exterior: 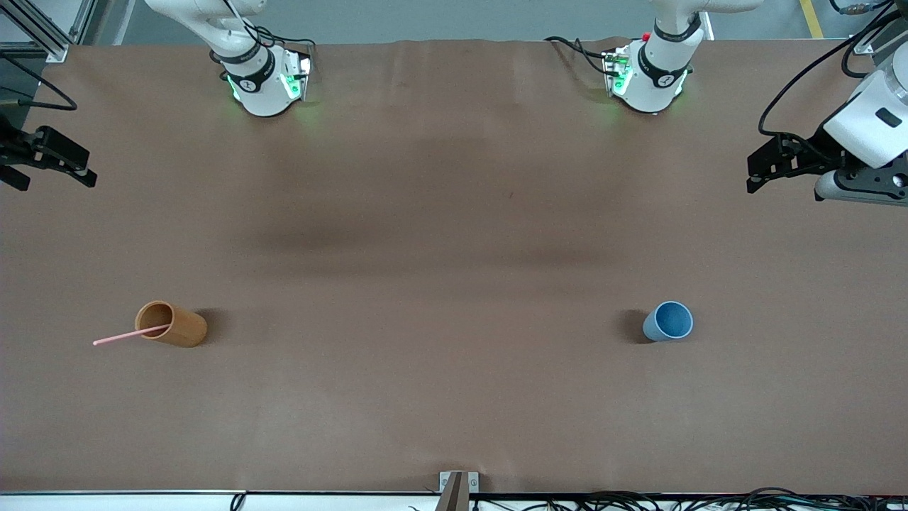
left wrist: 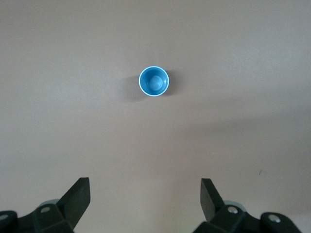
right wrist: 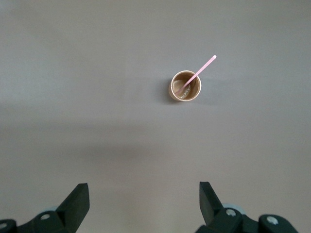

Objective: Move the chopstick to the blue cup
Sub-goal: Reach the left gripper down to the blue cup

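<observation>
A thin pale-pink chopstick (exterior: 128,335) stands slanted in an upright orange-brown cup (exterior: 172,324) toward the right arm's end of the table; its top sticks out past the rim. It also shows in the right wrist view (right wrist: 200,70), in the same cup (right wrist: 185,86). The blue cup (exterior: 668,321) stands upright and empty toward the left arm's end, also in the left wrist view (left wrist: 154,81). My right gripper (exterior: 67,167) is open and empty, high at its end of the table (right wrist: 144,194). My left gripper (exterior: 766,170) is open and empty, high at its end (left wrist: 145,191).
The table is covered with a plain brown cloth (exterior: 454,248). The two arm bases (exterior: 262,78) (exterior: 649,74) stand along the table edge farthest from the front camera. Cables lie along the edge nearest that camera.
</observation>
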Controlling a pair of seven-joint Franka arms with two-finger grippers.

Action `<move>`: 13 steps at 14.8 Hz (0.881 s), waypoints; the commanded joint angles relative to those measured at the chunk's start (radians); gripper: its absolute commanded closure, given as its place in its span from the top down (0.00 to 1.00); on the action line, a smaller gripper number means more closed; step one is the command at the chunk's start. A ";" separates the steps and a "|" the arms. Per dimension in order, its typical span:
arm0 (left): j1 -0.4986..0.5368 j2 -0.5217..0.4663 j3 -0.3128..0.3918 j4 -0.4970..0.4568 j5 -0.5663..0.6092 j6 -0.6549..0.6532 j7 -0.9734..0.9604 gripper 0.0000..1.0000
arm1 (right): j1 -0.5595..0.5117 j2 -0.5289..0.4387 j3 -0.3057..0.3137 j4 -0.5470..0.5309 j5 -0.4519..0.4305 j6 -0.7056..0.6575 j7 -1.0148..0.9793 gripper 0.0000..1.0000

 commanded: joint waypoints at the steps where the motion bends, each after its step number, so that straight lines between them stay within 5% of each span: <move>1: -0.005 0.011 0.001 0.031 0.018 -0.027 0.022 1.00 | -0.019 0.004 0.009 0.011 0.005 0.015 -0.014 1.00; 7: -0.001 0.067 0.006 0.031 0.007 0.011 0.024 1.00 | -0.017 0.004 0.009 0.010 0.006 0.017 -0.014 1.00; 13: 0.070 0.299 0.001 -0.071 0.001 0.362 0.086 1.00 | -0.059 0.006 0.007 0.005 0.038 0.082 -0.014 1.00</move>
